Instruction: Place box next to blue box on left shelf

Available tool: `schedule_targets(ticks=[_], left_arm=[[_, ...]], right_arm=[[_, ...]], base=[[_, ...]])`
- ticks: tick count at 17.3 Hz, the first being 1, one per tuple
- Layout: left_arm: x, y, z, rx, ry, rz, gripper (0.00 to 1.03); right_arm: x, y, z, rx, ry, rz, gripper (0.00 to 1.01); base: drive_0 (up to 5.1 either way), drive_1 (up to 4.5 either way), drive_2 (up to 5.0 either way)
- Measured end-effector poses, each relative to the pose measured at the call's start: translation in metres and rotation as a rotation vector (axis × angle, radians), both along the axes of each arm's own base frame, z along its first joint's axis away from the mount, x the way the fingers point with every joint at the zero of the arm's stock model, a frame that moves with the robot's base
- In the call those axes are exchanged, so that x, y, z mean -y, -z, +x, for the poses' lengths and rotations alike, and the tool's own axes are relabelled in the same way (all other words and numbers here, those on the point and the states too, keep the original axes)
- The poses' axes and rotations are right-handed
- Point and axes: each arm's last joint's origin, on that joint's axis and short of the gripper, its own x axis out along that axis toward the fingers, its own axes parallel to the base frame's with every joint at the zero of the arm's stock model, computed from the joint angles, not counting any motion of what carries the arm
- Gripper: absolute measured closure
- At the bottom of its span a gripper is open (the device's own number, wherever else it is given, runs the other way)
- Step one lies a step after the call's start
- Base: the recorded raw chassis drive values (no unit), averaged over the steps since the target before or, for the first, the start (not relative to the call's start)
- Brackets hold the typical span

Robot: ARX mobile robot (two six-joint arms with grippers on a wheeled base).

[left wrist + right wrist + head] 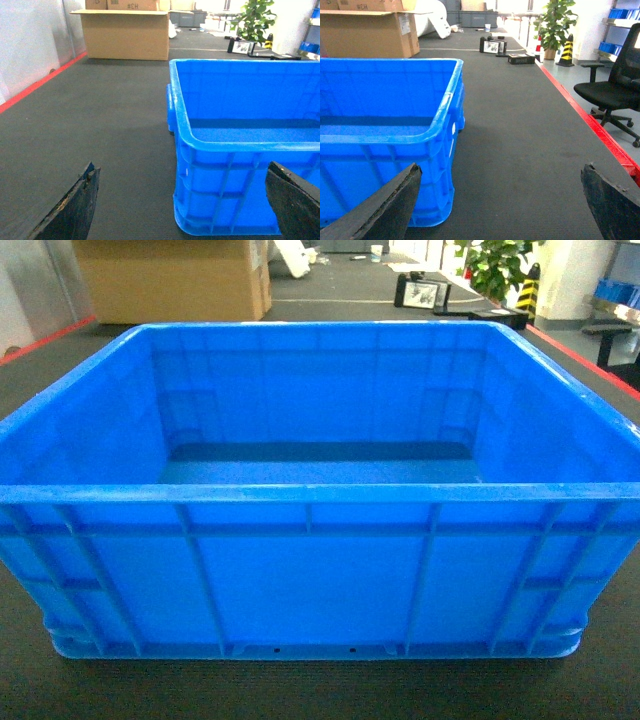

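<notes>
The box [310, 570] is a large bright-blue crate with ribbed sides. It stands empty on the dark floor mat, filling the middle of the head view. In the left wrist view the box [240, 190] is at the right; my left gripper [181, 167] is open and low before its near left corner, holding nothing. In the right wrist view the box [385, 150] is at the left; my right gripper [501, 169] is open before its near right corner, empty. Neither gripper shows in the head view. The left shelf and its blue box are out of view.
A big cardboard carton [125, 32] stands far back on the left. A red floor line [35, 85] borders the mat on the left and another [590, 120] on the right. A black office chair [615, 85], a potted plant [552, 25] and a striped cone [565, 50] are at the right.
</notes>
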Motion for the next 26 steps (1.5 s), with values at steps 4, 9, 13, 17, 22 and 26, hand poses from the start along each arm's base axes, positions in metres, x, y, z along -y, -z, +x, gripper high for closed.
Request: schedule_targets(ticks=[4, 9, 13, 17, 22, 26], left_arm=[[0.0, 0.0, 0.0, 0.0, 0.0, 0.0, 0.05], [0.0, 0.0, 0.0, 0.0, 0.0, 0.0, 0.05], [0.0, 0.0, 0.0, 0.0, 0.0, 0.0, 0.05], [0.0, 0.0, 0.0, 0.0, 0.0, 0.0, 0.05], [0.0, 0.0, 0.0, 0.0, 0.0, 0.0, 0.05], [0.0, 0.0, 0.0, 0.0, 0.0, 0.0, 0.05]], right_arm=[[0.0, 0.0, 0.0, 0.0, 0.0, 0.0, 0.03], [0.0, 0.0, 0.0, 0.0, 0.0, 0.0, 0.03], [0.0, 0.0, 0.0, 0.0, 0.0, 0.0, 0.03], [0.0, 0.0, 0.0, 0.0, 0.0, 0.0, 0.03], [0.0, 0.0, 0.0, 0.0, 0.0, 0.0, 0.03], [0.0, 0.0, 0.0, 0.0, 0.0, 0.0, 0.03]], base=[[0.0, 0.0, 0.0], [0.0, 0.0, 0.0], [0.0, 0.0, 0.0], [0.0, 0.0, 0.0], [0.0, 0.0, 0.0], [0.0, 0.0, 0.0]])
